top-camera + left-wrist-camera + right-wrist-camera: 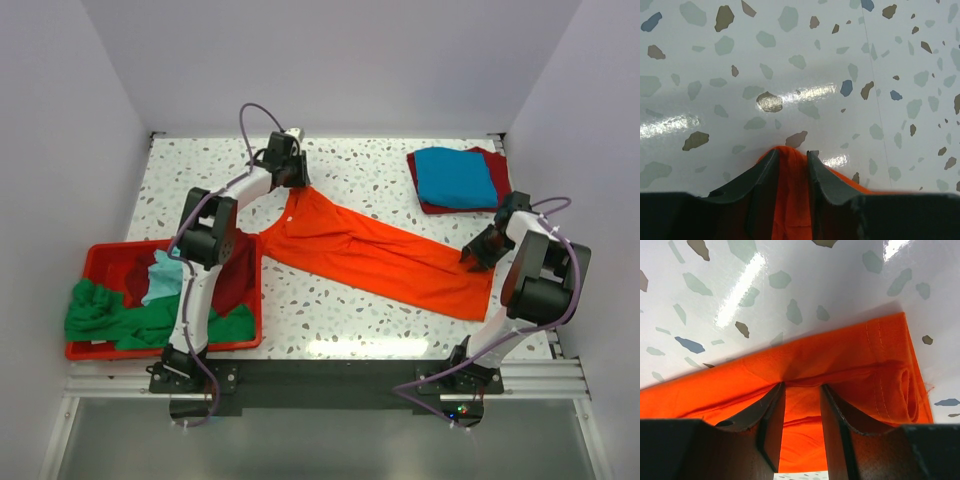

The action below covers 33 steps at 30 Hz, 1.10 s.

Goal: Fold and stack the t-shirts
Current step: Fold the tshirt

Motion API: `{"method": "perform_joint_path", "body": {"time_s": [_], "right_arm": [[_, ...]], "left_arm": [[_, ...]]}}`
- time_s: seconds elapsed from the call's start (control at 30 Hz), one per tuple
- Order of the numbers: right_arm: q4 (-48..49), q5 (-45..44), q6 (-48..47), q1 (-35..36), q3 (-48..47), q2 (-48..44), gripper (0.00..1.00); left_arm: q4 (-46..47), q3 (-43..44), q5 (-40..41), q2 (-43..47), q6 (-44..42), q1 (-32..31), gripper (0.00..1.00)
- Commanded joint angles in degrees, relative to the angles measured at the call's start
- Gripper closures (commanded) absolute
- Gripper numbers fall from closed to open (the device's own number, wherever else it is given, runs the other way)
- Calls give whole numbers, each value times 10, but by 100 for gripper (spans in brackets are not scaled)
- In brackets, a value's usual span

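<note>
- White speckled table fills the top view, with pale plain walls around it.
- An orange t-shirt lies across the middle of the table, stretched in a long band from far left to near right.
- The left gripper sits at the far left end of that band. In the left wrist view its two fingers are closing on a ridge of orange cloth at the shirt's edge.
- The right gripper is at the opposite, near right end. In the right wrist view it is part open over a fold of the same shirt, near a stitched hem and a small rolled corner.
- A folded blue t-shirt rests on a folded dark red t-shirt at the far right corner, apart from the orange one.
- A red bin stands at the near left, holding a green t-shirt that spills over its left rim, a light teal t-shirt and a dark red cloth.
</note>
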State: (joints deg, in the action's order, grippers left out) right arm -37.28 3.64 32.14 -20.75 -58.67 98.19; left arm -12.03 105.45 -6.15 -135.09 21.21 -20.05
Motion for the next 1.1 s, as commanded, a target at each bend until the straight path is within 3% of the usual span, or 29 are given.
{"method": "perform_joint_path", "body": {"time_s": [0.0,0.2,0.3,0.6,0.8,1.07], "right_arm": [[4,-21,4,-1,-11,16,62],[9,-32,1,-1,4,26,62],[4,-50,8,-1,4,32,62],[-15,-81,26,-1,-11,45,62],[-13,-76,26,-1,-14,55,62],[0,-37,1,0,-23,48,62]], "left_arm": [[6,6,6,9,9,5,68],[7,-1,8,18,12,7,85],[10,-7,9,21,26,12,100],[22,-45,39,63,39,51,100],[39,-41,-7,54,38,55,100],[22,-9,-5,63,20,55,64]]}}
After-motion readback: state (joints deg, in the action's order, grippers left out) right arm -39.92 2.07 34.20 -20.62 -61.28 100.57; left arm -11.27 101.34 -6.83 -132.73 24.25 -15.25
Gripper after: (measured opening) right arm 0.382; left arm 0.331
